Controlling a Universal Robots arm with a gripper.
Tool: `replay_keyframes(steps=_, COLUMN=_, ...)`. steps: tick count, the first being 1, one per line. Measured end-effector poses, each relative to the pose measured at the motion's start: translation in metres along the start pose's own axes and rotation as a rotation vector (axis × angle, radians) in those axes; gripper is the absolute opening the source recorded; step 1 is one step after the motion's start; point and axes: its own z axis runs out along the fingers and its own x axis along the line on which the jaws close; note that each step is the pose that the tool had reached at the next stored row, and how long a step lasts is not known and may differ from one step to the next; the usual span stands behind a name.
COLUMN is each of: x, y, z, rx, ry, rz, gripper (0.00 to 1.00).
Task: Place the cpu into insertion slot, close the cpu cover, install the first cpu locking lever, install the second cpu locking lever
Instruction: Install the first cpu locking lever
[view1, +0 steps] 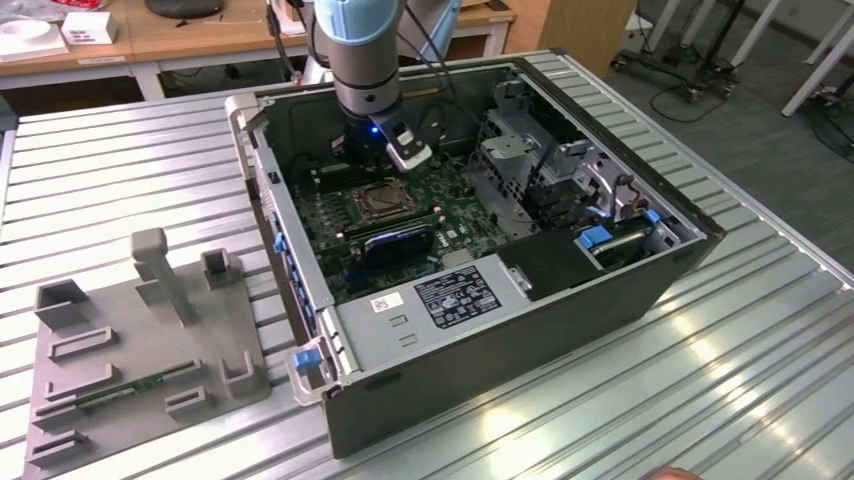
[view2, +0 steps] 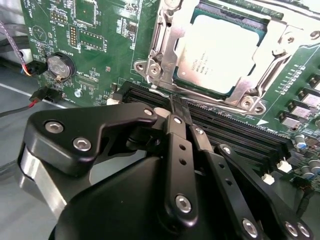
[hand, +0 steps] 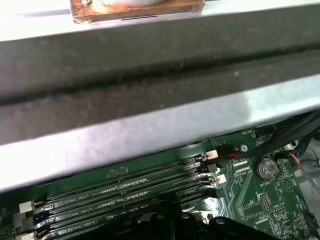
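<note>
In the second wrist view the cpu (view2: 220, 55), a square chip with a pale metal face, lies seated in the insertion slot. The silvery cpu cover (view2: 166, 35) lies down around it, its window framing the chip. My gripper (view2: 177, 102) is shut, its two thin black fingers pressed together. Their tips sit at the edge of the socket that faces the long black memory slots (view2: 235, 130). I cannot tell whether they pinch a lever. In the exterior view the gripper (view1: 366, 172) hangs inside the open computer case, just above the insertion slot (view1: 380, 203).
The socket sits amid the green circuit board (view2: 95, 30), which also carries a coin battery (view2: 60, 66). The case wall (hand: 150, 65) is close by. A metal drive cage (view1: 514, 150) and a power supply (view1: 447, 295) crowd the case. A grey fixture (view1: 134, 340) stands on the table.
</note>
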Motion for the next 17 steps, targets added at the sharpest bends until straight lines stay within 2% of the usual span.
replay_keyframes(steps=11, x=-0.0007, y=0.0008, z=-0.0024, rx=0.0005, ry=0.0002, rz=0.000, gripper=0.10)
replay_keyframes(steps=17, x=-0.0009, y=-0.0003, z=-0.0028, rx=0.0136, ry=-0.0025, rz=-0.003, gripper=0.10)
